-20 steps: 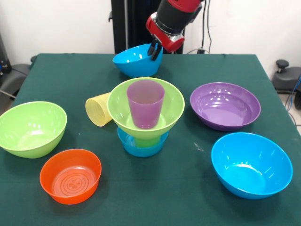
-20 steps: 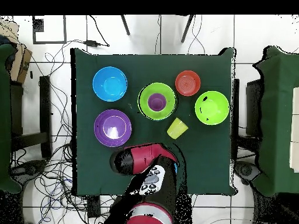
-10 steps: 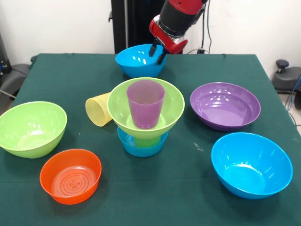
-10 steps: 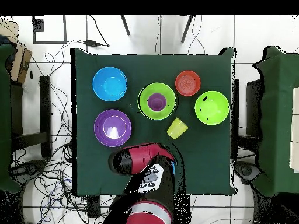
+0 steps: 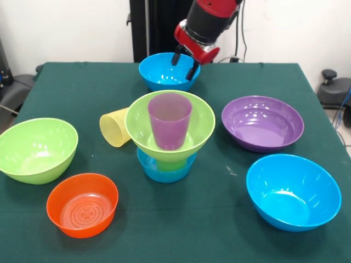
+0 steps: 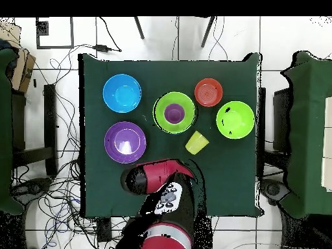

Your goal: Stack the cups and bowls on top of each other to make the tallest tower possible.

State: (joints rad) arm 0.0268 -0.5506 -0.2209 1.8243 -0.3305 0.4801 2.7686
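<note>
The tower stands mid-table: a small blue bowl [image 5: 166, 171], a green cup [image 5: 171, 163] on it, a lime green bowl [image 5: 170, 121] [image 6: 174, 112] over that, and a purple cup [image 5: 170, 121] [image 6: 173, 113] upright inside. Behind it a blue bowl [image 5: 164, 72] rests level on the table. My gripper [image 5: 185, 62] is open at this bowl's right rim, one finger on each side of the rim and nothing held. A yellow cup [image 5: 115, 127] [image 6: 196, 142] lies on its side, just behind the tower's left. In the overhead view my arm [image 6: 162, 178] hides the gripper and the far blue bowl.
A second lime green bowl [image 5: 35, 149] [image 6: 235, 120] sits at the left and a small orange bowl [image 5: 82, 204] [image 6: 209, 92] in front of it. A wide purple bowl [image 5: 262, 123] [image 6: 125, 141] and a blue bowl [image 5: 292, 190] [image 6: 122, 93] sit at the right.
The far blue bowl was tilted in my shut gripper. It has come down level onto the table, slightly to the right, and the gripper has opened.
</note>
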